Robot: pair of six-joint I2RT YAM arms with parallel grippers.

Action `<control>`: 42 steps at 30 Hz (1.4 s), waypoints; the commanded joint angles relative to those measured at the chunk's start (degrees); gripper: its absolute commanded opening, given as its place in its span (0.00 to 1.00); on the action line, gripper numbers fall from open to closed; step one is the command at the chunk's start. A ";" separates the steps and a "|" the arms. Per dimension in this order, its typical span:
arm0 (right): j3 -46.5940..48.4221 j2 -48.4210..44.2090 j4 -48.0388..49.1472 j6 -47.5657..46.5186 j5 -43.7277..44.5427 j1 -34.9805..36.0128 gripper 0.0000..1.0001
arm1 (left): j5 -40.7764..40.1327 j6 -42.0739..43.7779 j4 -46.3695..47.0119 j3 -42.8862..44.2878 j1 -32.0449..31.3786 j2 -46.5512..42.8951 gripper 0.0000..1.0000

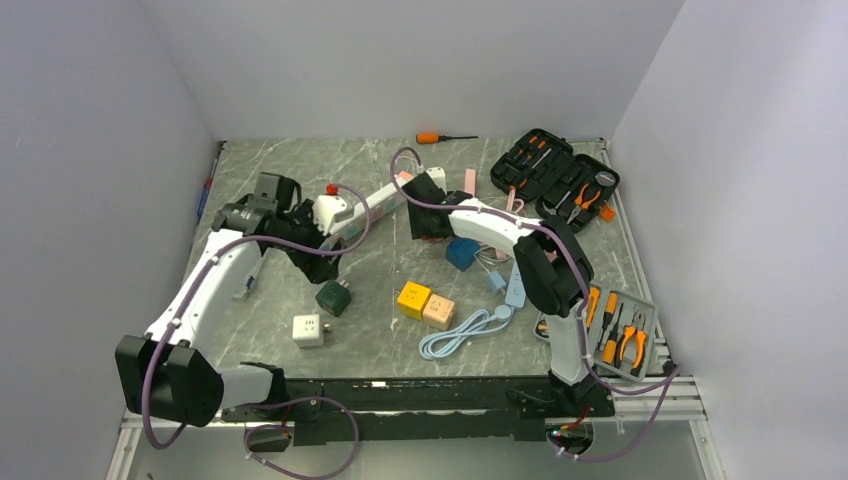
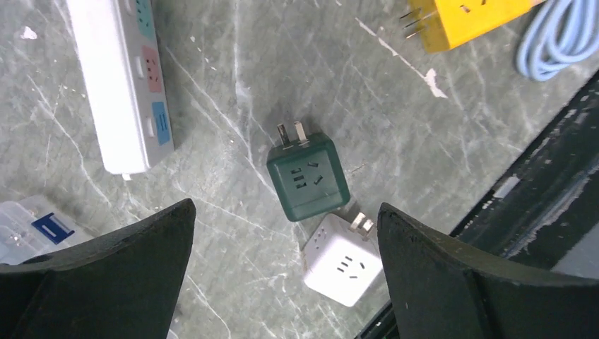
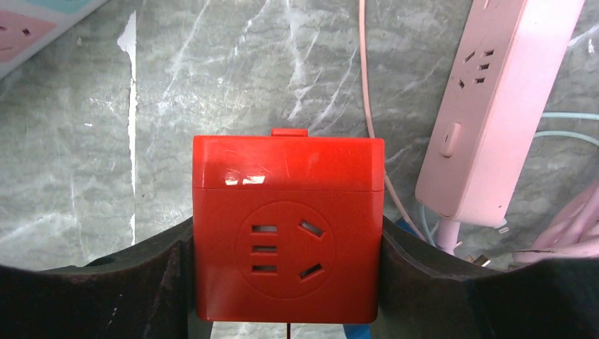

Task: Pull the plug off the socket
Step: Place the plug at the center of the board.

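A dark green cube plug (image 2: 308,176) lies loose on the marble table with its metal prongs bare and nothing plugged into it. In the top view this green plug (image 1: 334,298) sits just below my left gripper (image 1: 318,262). My left gripper (image 2: 285,229) hovers above it, open wide and holding nothing. My right gripper (image 3: 286,265) is shut on a red cube socket (image 3: 288,229), one finger pressed against each side. The socket's front face with its slots is bare. In the top view my right gripper (image 1: 428,215) is at mid-table.
A white cube (image 2: 342,258) lies near the green plug. Nearby are a white power strip (image 2: 123,85), a yellow cube (image 1: 413,299), a peach cube (image 1: 438,311), a blue cube (image 1: 462,253), a pink power strip (image 3: 494,106), a light blue cable (image 1: 465,333), two tool cases (image 1: 555,178) (image 1: 620,330) and a screwdriver (image 1: 445,137).
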 commanded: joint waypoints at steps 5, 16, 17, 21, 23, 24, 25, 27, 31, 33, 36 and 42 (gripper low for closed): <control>0.88 1.90 4.01 -0.40 2.59 1.42 0.55 | 7.52 3.73 -11.70 5.55 5.45 -2.02 0.99; 1.37 0.47 2.71 -1.32 0.85 1.45 0.74 | 9.25 3.91 -14.22 9.45 7.41 -2.96 1.00; 1.97 0.57 1.97 -1.36 0.83 1.42 0.78 | 9.46 3.93 -14.51 9.79 7.55 -3.03 0.99; 4.08 -0.80 -0.35 -1.54 2.31 1.39 0.90 | 11.05 4.11 -15.57 10.76 8.02 -3.46 0.99; 4.43 -3.46 -0.66 -1.69 2.45 1.36 0.93 | 11.79 3.45 -15.55 10.94 8.26 -3.58 0.99; 4.55 -4.96 -0.90 -1.70 2.56 1.44 0.93 | 11.80 3.01 -15.63 11.10 8.31 -3.46 0.99; 4.40 -6.89 -1.10 -1.51 2.83 1.48 0.93 | 11.73 2.78 -15.85 11.44 8.58 -3.20 0.99; 2.57 -11.64 -0.63 -1.39 2.87 1.61 0.93 | 12.10 2.54 -16.32 11.95 9.22 -2.84 0.99; -5.26 -23.28 0.41 -2.13 2.96 4.09 0.90 | 12.22 2.91 -16.50 12.44 10.85 -3.22 0.99; -10.28 -28.80 -0.16 -2.35 3.72 6.33 0.87 | 12.03 2.91 -15.93 12.37 11.44 -3.84 0.99; -18.85 -35.67 -1.68 -0.24 4.61 9.73 0.79 | 11.61 2.67 -15.57 12.26 11.79 -4.49 0.99; -32.66 -41.97 -4.36 6.23 6.33 12.89 0.61 | 11.19 1.65 -15.57 12.39 11.76 -5.84 0.99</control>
